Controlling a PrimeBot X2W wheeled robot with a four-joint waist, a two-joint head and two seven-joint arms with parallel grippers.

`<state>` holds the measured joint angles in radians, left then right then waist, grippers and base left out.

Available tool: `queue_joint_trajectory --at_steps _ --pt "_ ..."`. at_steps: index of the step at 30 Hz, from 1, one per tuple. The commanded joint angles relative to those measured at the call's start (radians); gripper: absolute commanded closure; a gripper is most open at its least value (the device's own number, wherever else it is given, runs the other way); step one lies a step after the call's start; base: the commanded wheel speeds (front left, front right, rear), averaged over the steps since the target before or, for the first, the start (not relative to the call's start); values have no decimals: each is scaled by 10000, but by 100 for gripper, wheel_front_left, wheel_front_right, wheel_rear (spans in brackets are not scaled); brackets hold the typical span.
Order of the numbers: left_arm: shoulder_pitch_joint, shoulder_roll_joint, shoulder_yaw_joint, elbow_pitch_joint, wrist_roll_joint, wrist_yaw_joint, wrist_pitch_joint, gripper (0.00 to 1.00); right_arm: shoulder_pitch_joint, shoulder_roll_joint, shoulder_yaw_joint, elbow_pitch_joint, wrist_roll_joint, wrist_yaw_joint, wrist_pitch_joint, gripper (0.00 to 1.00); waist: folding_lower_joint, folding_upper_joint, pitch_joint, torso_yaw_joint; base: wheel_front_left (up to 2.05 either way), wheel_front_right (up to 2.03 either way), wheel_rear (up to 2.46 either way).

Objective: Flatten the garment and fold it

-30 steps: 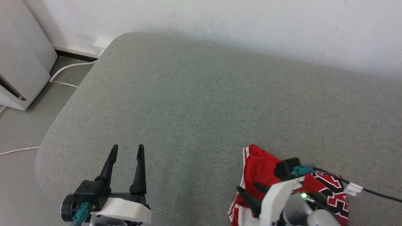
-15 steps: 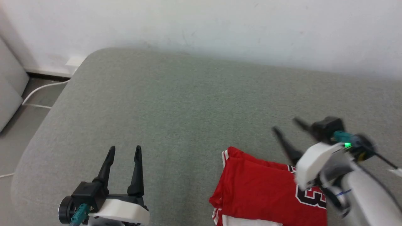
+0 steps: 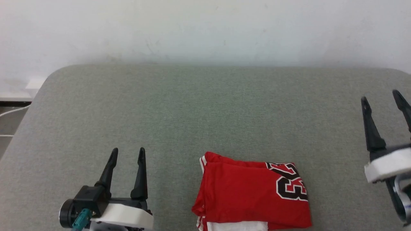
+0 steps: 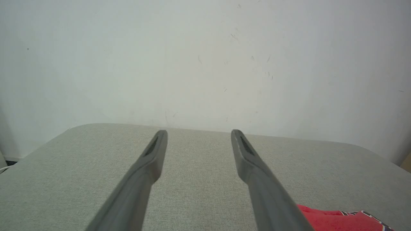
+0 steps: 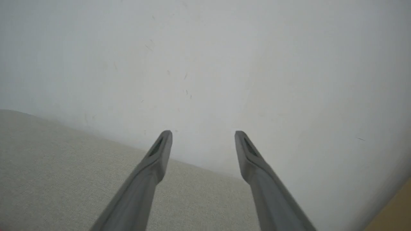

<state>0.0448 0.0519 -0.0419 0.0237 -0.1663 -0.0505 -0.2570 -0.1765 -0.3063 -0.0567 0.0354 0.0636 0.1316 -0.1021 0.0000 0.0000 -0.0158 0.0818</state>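
Grey cushion [image 3: 192, 112] against a pale wall [image 3: 205, 29] carries the work. The left gripper [image 3: 128, 149] and right gripper [image 3: 379, 96] both have their jaws spread wide and empty, clear of the cloth. Between them, by the cushion's front edge, the garment [image 3: 250, 192] lies as a compact folded red packet, broader left to right. Neither arm looks clearly nearer, and folding seems essentially finished.

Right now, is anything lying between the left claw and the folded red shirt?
No. In the head view, the stretch of grey cushion between the left gripper and the garment is bare, and the open gripper touches nothing.
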Motion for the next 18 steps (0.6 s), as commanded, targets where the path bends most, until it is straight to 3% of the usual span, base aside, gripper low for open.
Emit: queue_joint_trajectory --at_steps 1,6,10,18 --pt "46 -16 1 -44 68 53 -47 0 351 249 -135 -231 20 -9 -151 0 0 0 96 -245 0 0 0" --pt "179 -16 72 -86 175 -11 -47 0 1603 1148 -654 -1324 18 -9 -578 0 0 0 200 -492 0 0 0" --pt "236 -16 124 -138 162 -34 -47 0 2500 1676 -478 -1828 117 -9 -764 0 0 0 247 -543 0 0 0" --pt "210 -16 -35 2 128 -22 -47 0 3117 2335 -343 -1783 -256 -9 -1028 0 0 0 253 -478 0 0 0"
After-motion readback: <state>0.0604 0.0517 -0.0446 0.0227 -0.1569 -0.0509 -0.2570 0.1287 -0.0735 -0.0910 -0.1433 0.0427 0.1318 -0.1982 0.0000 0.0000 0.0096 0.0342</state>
